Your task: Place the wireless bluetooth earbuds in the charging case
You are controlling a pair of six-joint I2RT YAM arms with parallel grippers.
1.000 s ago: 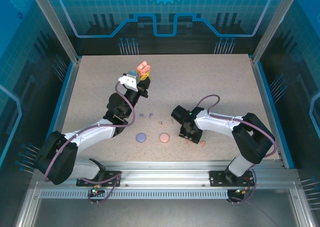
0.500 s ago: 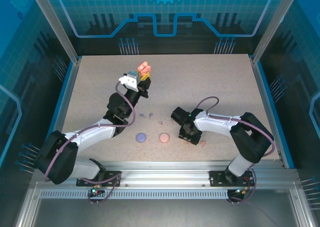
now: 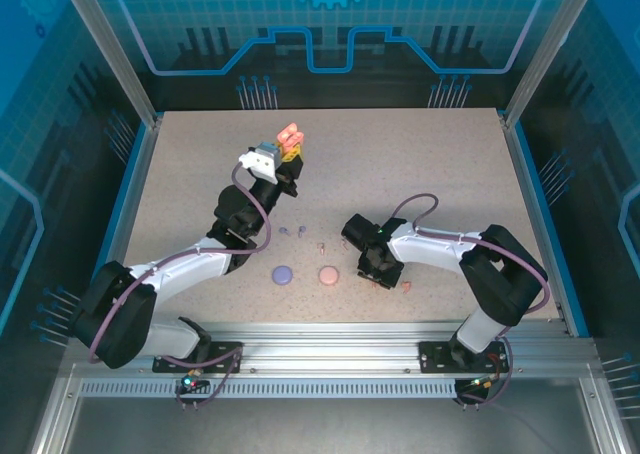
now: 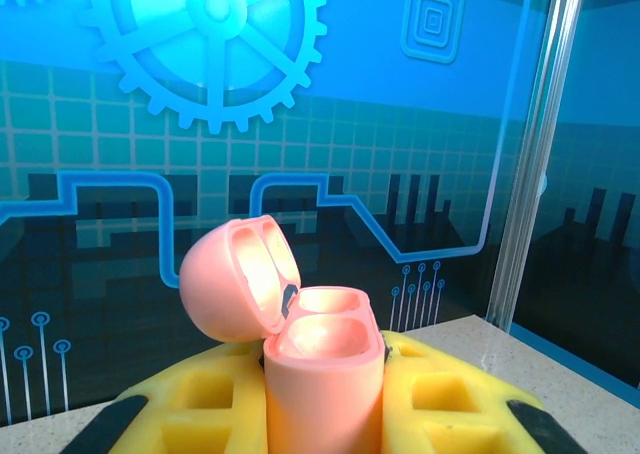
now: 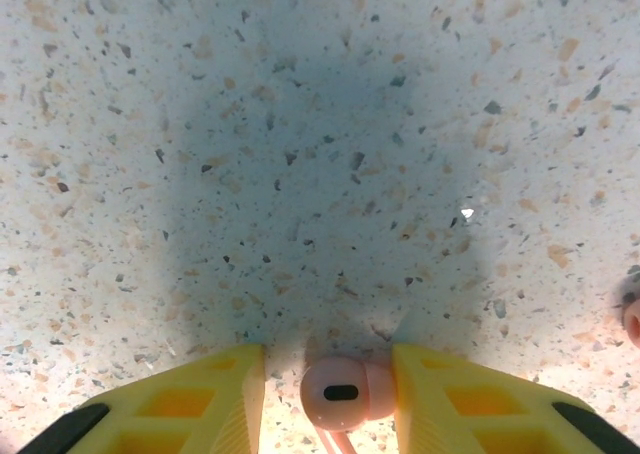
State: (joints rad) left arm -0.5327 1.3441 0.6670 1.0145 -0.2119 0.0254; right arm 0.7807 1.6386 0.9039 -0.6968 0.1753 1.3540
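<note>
Holding the coral charging case [image 4: 322,404] up off the worktop [image 3: 420,164], the left gripper [image 3: 285,148] has its yellow fingers [image 4: 440,399] clenched on the case's lower body, one on each flank. The hinged lid [image 4: 225,284] is tipped back and both sockets face upward, empty. That pose looks chosen to steady the case as a receptacle, so a bud can be dropped in from above. Nearer the middle, two tiny purple buds [image 3: 285,231] lie loose. Just toward the arm bases from them, a closed purple case [image 3: 282,273] and a closed pink case [image 3: 329,274] sit side by side; these appear to be waiting their turn. Further right, the right gripper [image 3: 380,271] is pressed low to the worktop, its fingers [image 5: 470,404] standing on either side of a coral-pink earbud [image 5: 345,394] that lies flat between them. One finger is touching it and the other is just apart from it, so I judge the bud bracketed but not yet pinched. Another bud [image 5: 632,319] lies apart at the right edge of the wrist view.
</note>
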